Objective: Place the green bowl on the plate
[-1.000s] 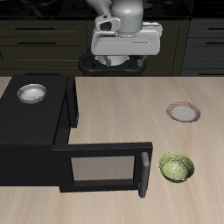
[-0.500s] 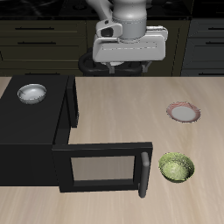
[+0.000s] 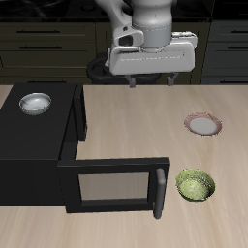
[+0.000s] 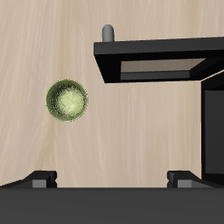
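The green bowl (image 3: 196, 185) sits upright on the table near the front edge, just beside the handle of the open microwave door. My wrist view also looks down on the green bowl (image 4: 66, 100), with its speckled inside showing. The plate (image 3: 203, 124), pink-rimmed with a white centre, lies farther back on the same side; it is out of the wrist view. My gripper (image 3: 152, 79) hangs high above the back of the table, far from both, open and holding nothing. Its fingertips (image 4: 42, 178) are spread wide apart.
A black microwave (image 3: 34, 136) stands on the table with its door (image 3: 111, 181) swung open toward the front edge, its handle close to the green bowl. A white-grey metallic bowl (image 3: 35, 103) rests on the microwave's top. The microwave door (image 4: 153, 59) shows in the wrist view too.
My gripper has drifted sideways toward the plate's side of the table and a little lower. The bowls, plate and microwave have not moved.
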You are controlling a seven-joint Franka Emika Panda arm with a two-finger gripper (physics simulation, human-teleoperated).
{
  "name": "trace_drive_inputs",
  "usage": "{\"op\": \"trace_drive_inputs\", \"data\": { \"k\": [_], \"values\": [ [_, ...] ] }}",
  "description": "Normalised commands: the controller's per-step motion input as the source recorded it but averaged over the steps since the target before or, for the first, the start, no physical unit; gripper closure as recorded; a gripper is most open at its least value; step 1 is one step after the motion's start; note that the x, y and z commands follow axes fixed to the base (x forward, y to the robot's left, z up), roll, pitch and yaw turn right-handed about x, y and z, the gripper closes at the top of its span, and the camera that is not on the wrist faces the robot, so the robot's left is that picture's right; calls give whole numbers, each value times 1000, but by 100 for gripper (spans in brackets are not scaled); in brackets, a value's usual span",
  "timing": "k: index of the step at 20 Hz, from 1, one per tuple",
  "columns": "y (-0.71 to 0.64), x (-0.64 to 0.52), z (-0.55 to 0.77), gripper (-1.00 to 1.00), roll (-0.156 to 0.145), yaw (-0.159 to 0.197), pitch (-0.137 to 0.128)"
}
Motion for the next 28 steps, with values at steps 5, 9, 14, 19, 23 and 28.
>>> {"op": "trace_drive_inputs", "data": {
  "k": [5,9,14,19,23,28],
  "values": [
    [225,182,23,-100,51,8,0],
    [140,161,-38,-100,24,-11,24],
    [180,208,-64,-100,24,-13,30],
    [121,232,-61,-100,11,-1,15],
    [78,180,-83,-100,-11,-1,17],
    [52,177,-86,-100,8,-6,9]
  ]
}}
